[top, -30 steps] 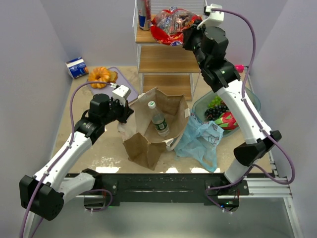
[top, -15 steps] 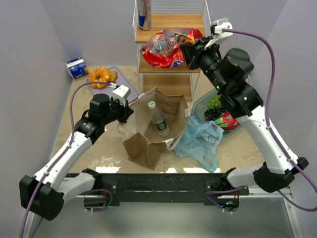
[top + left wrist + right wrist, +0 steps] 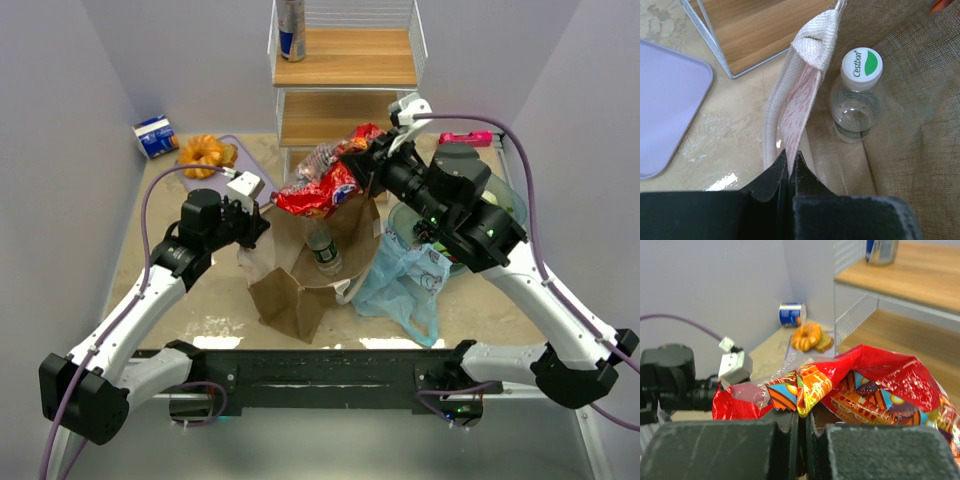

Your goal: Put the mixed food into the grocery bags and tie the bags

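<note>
The tabletop [image 3: 200, 290] carries a wire-and-wood shelf rack [image 3: 345, 70], whose top is cut off by the edge of the overhead view. One brown paper bag [image 3: 290, 300] stands open mid-table, its far rim hidden behind the packet. One light-blue plastic bag [image 3: 405, 285] lies crumpled against its right side. The green bowl [image 3: 510, 198] is almost wholly covered by the right arm, so the fruit in it cannot be counted.

One red snack packet [image 3: 318, 190] hangs in the air over the paper bag's mouth. The right pincer [image 3: 352, 172] has its jaws pressed together on the packet's crinkled edge. In the right wrist view the packet's far end runs out of frame.

One clear bottle [image 3: 857, 100] stands upright inside the paper bag, its lower body hard to make out. The left pincer [image 3: 792, 161] is clamped on a white loop handle [image 3: 800, 85] at the bag's left rim; another handle shows at its front right rim.

One drink can [image 3: 291, 28] stands on the top shelf, its top cropped. One ring pastry [image 3: 205, 153] and one blue-white carton [image 3: 156, 136] sit at the far left.
</note>
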